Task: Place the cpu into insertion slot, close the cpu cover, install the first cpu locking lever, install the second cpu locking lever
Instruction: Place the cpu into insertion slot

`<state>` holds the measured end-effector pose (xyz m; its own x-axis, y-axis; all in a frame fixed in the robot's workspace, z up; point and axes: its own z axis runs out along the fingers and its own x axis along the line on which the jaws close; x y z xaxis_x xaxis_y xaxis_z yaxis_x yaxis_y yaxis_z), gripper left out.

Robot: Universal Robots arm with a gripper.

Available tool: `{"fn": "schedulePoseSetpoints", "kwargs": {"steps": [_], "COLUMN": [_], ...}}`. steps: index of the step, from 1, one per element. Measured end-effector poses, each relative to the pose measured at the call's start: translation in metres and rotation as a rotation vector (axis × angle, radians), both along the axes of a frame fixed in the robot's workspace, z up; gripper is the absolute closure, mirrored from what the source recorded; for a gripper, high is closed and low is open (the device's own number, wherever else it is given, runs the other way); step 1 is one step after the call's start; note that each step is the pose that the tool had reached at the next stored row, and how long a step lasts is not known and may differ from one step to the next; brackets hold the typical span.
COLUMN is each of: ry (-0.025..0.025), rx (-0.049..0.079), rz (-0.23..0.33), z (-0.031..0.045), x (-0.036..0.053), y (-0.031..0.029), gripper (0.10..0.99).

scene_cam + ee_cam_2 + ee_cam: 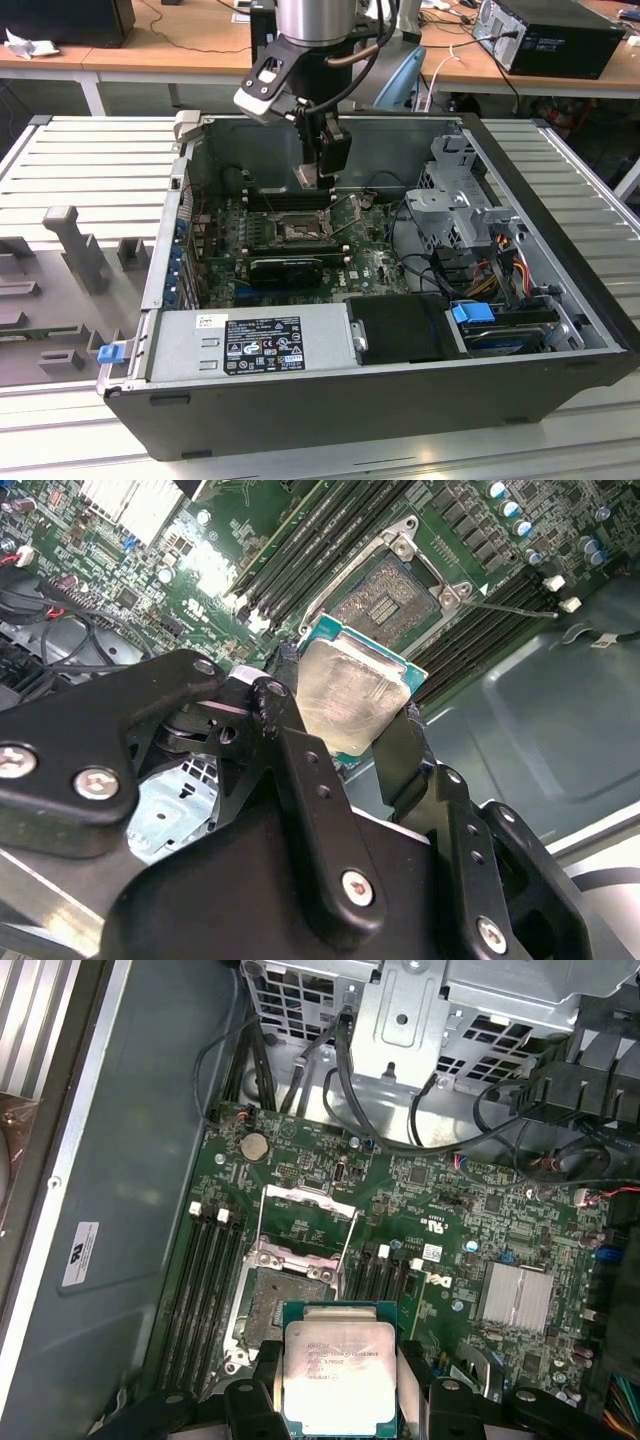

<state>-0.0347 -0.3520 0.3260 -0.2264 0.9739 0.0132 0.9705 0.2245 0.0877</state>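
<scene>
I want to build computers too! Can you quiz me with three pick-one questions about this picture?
1. Where is the cpu? A) held in the end effector above the insertion slot B) on a shelf C) in a person's hand
2. What colour is the motherboard? A) red B) green C) white
3. The cpu cover is: A) shut B) swung open C) bent in half
Answers: A, the fingers clamp its edges; B, green board surrounds the slot; B, the slot lies uncovered.
</scene>
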Motion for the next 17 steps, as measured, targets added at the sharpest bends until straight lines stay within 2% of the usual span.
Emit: {"fn": "schedulePoseSetpoints", "kwargs": {"steps": [17], "ry": [0.0001], "rx": [0.0], "rz": [-0.008], "z": [-0.0113], "x": [0.0], "y": [0.0004], "gripper": [0.545]}}
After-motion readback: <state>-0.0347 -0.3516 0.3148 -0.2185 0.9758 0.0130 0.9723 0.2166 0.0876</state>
